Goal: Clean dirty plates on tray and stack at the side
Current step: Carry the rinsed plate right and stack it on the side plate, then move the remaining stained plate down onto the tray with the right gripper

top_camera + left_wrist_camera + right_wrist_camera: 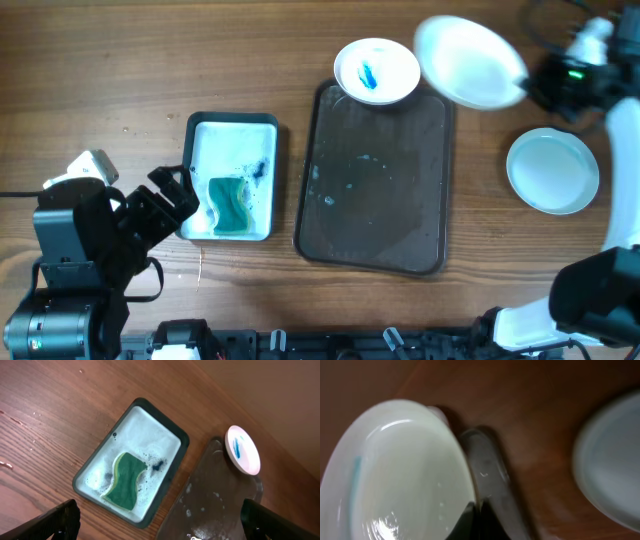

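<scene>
White clean plate (468, 60) seems pinched in my R gripper (528, 85), view blurry; stack plate (552, 170) lies down-right of it. L gripper (178, 196) spread, empty.

Black left arm (105, 240) with white cap, right arm (622, 130) black-and-white, possibly a green light

We see a wooden table (100, 60) of warm reddish-brown filling the whole overhead view, its grain running left to right with darker streaks. In the left wrist view the tabletop ends at a straight edge toward the upper right, and beyond it lies a plain tan surface (280, 390); we cannot tell whether it is floor or wall. The light is soft and even, leaving faint shadows and a dull sheen on the wood.
</scene>
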Robot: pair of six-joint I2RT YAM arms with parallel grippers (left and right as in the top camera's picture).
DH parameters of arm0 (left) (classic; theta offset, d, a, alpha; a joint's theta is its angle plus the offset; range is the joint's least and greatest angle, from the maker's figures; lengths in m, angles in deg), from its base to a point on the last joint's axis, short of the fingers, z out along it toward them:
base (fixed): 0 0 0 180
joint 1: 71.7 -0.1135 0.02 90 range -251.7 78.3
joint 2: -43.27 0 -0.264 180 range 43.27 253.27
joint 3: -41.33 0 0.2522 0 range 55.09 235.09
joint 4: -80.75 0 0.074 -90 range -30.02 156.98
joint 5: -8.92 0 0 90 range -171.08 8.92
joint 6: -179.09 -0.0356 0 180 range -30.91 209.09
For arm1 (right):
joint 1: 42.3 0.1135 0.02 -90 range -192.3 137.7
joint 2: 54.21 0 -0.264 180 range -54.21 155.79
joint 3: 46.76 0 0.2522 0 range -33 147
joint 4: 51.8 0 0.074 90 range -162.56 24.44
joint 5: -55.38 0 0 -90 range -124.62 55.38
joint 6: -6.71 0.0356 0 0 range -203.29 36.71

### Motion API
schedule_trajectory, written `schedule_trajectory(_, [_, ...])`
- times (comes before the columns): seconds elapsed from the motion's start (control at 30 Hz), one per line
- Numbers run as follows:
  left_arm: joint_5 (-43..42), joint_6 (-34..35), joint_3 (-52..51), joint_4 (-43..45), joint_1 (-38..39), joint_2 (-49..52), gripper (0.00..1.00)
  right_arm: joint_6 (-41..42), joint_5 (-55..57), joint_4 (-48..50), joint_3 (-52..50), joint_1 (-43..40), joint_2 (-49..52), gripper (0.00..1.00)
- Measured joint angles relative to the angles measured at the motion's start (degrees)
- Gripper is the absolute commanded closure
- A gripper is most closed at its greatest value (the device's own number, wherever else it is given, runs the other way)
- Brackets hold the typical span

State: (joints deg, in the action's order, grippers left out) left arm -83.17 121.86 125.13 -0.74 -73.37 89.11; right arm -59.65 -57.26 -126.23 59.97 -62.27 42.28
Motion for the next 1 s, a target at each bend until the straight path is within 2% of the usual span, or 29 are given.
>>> schedule_trajectory(0.07, [0.0,0.0,0.0,0.0,0.0,0.0,0.0,-1.0,4.2,-2.5,-1.9,-6.3,0.3,0.96])
schedule_trajectory(0.2, [0.0,0.0,0.0,0.0,0.0,0.0,0.0,-1.1,10.1,-1.2,-10.8,-18.1,1.7,0.96])
schedule_trajectory(0.37, [0.0,0.0,0.0,0.0,0.0,0.0,0.0,-1.2,14.0,2.7,-20.6,-22.7,2.0,0.96])
schedule_trajectory(0.4, [0.0,0.0,0.0,0.0,0.0,0.0,0.0,-1.2,15.8,3.4,-22.3,-22.7,2.0,0.93])
schedule_trajectory(0.43, [0.0,0.0,0.0,0.0,0.0,0.0,0.0,-1.0,17.4,3.7,-23.5,-22.7,2.0,0.68])
schedule_trajectory(0.47, [0.0,0.0,0.0,0.0,0.0,0.0,0.0,-0.9,18.7,4.0,-24.0,-22.7,2.0,0.54])
schedule_trajectory(0.5, [0.0,0.0,0.0,0.0,0.0,0.0,0.0,-0.7,19.6,4.0,-24.1,-22.7,2.0,0.49])
schedule_trajectory(0.63, [0.0,0.0,0.0,-0.1,0.0,0.0,0.0,-1.1,17.2,1.6,-21.0,-22.4,2.0,0.47])
schedule_trajectory(0.73, [0.0,0.0,0.0,0.0,0.0,0.0,0.0,-2.4,9.6,1.9,-16.3,-19.6,0.9,0.52])
schedule_trajectory(0.83, [0.0,0.0,0.0,-0.1,0.0,0.0,0.0,-4.0,3.2,4.5,-14.8,-13.1,-3.9,0.55])
schedule_trajectory(0.9, [0.0,0.0,0.0,-0.1,0.0,0.0,0.0,-5.6,0.4,6.8,-14.6,-7.1,-7.5,0.53])
schedule_trajectory(1.0, [0.0,0.0,0.0,0.0,0.0,0.0,0.0,-10.2,-1.7,11.6,-13.9,5.7,-11.7,0.46])
